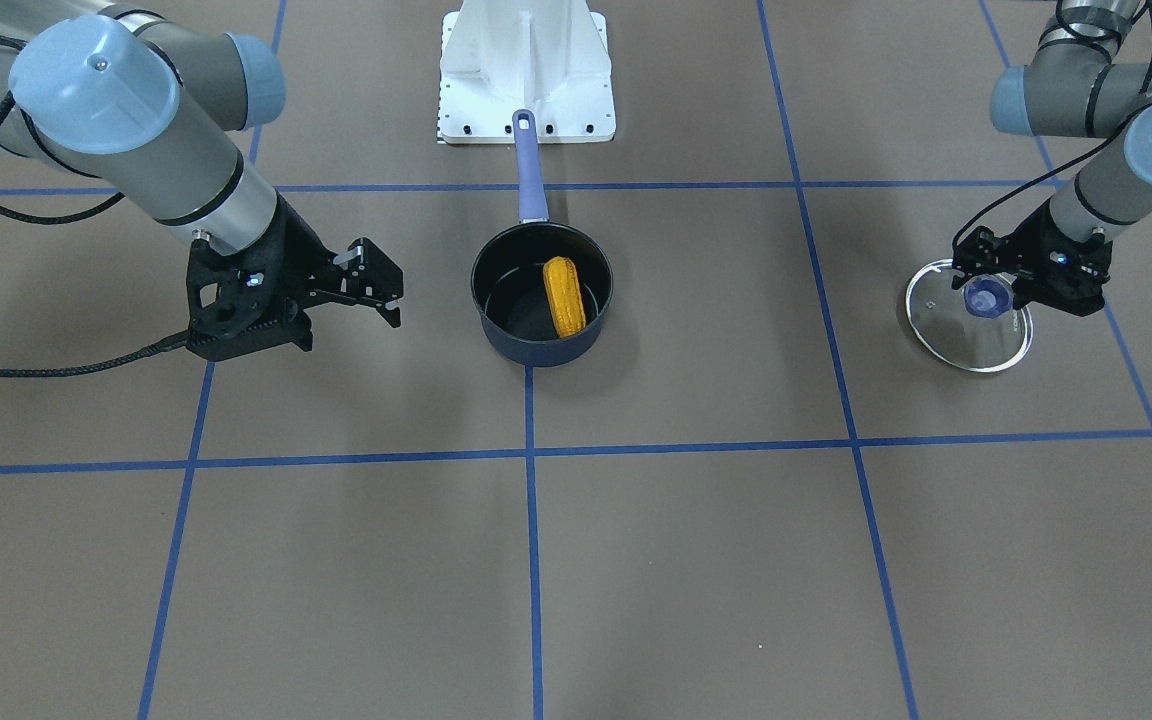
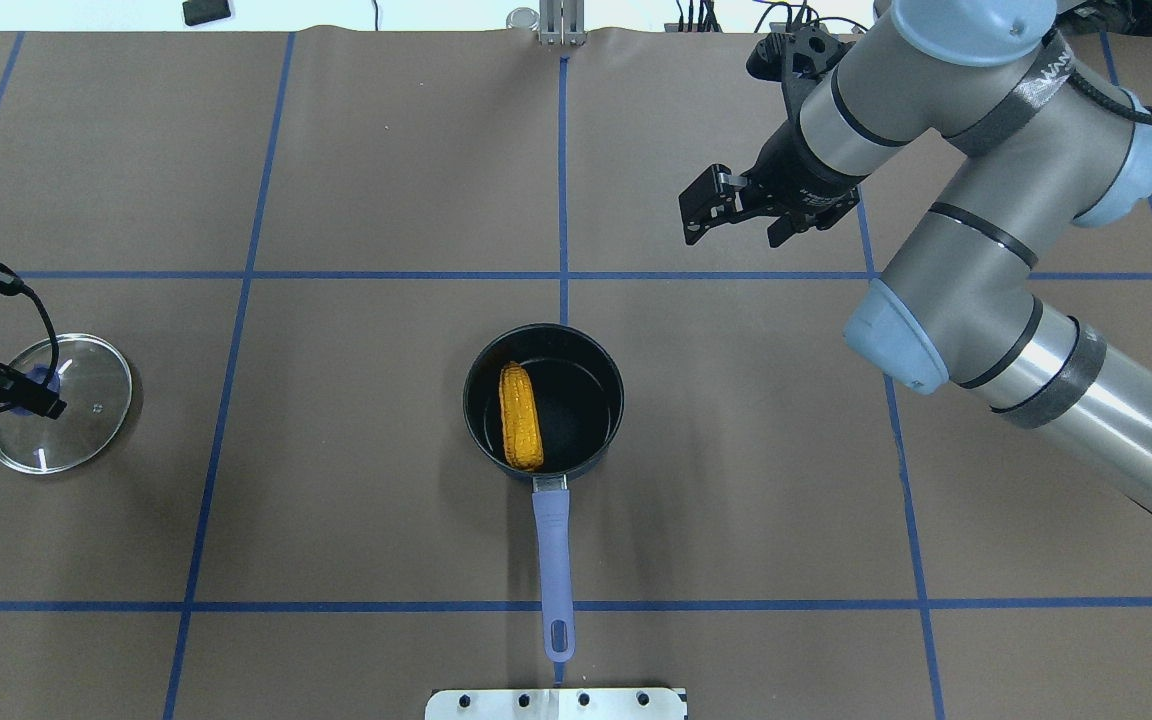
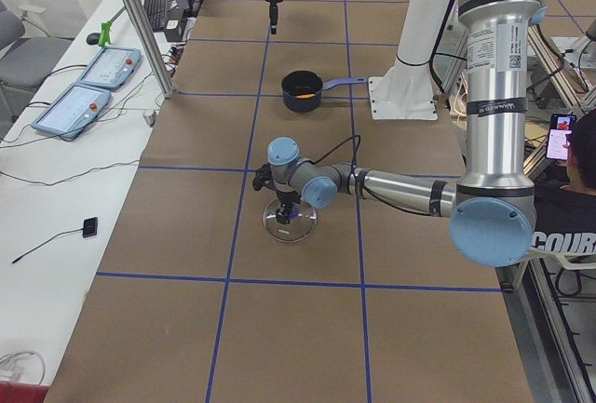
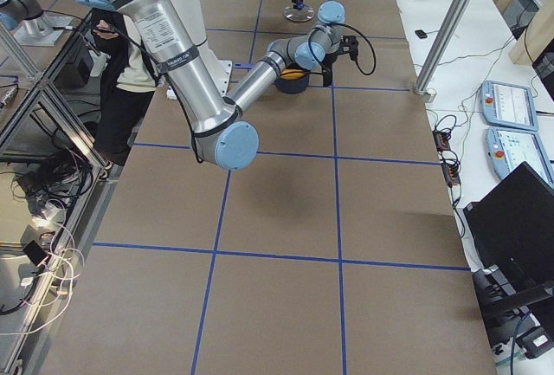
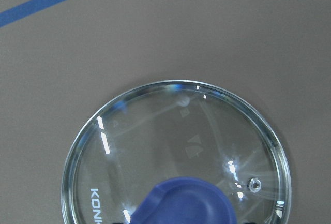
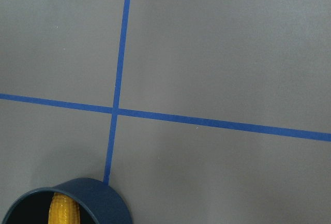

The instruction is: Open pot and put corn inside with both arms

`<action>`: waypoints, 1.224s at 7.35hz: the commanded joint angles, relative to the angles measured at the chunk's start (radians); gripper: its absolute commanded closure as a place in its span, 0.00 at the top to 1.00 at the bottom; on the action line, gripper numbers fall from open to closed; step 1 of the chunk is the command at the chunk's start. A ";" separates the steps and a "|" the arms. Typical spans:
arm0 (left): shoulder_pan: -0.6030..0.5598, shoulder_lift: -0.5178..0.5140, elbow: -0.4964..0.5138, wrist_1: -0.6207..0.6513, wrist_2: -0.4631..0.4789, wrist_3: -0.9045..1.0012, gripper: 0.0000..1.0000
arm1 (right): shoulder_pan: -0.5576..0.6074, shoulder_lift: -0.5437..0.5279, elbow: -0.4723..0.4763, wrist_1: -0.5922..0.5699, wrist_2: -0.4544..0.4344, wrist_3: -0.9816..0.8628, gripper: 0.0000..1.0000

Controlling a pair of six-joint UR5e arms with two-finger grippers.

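A dark blue pot (image 2: 586,350) with a lilac handle stands open at the table's middle. The yellow corn (image 2: 521,417) lies inside it, also seen in the front view (image 1: 564,296) and at the bottom edge of the right wrist view (image 6: 63,212). The glass lid (image 2: 86,400) lies on the table far to the robot's left. My left gripper (image 1: 994,285) is at the lid's blue knob (image 5: 189,203), fingers on either side; I cannot tell whether it grips. My right gripper (image 2: 706,210) is open and empty, above the table, beyond and to the right of the pot.
The white base pedestal (image 1: 526,70) stands just behind the pot's handle tip. Blue tape lines (image 2: 563,275) cross the brown table cover. Operator benches with teach pendants (image 3: 98,68) line the table's far side.
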 commanded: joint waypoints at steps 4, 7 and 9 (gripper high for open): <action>-0.279 0.041 -0.079 0.018 -0.232 0.113 0.98 | 0.149 -0.211 0.046 0.013 0.061 -0.281 1.00; -0.510 0.089 -0.066 0.134 -0.276 0.391 0.98 | 0.356 -0.380 0.036 0.011 0.171 -0.546 1.00; -0.674 0.080 -0.073 0.329 -0.209 0.638 0.98 | 0.429 -0.440 0.037 0.013 0.173 -0.614 1.00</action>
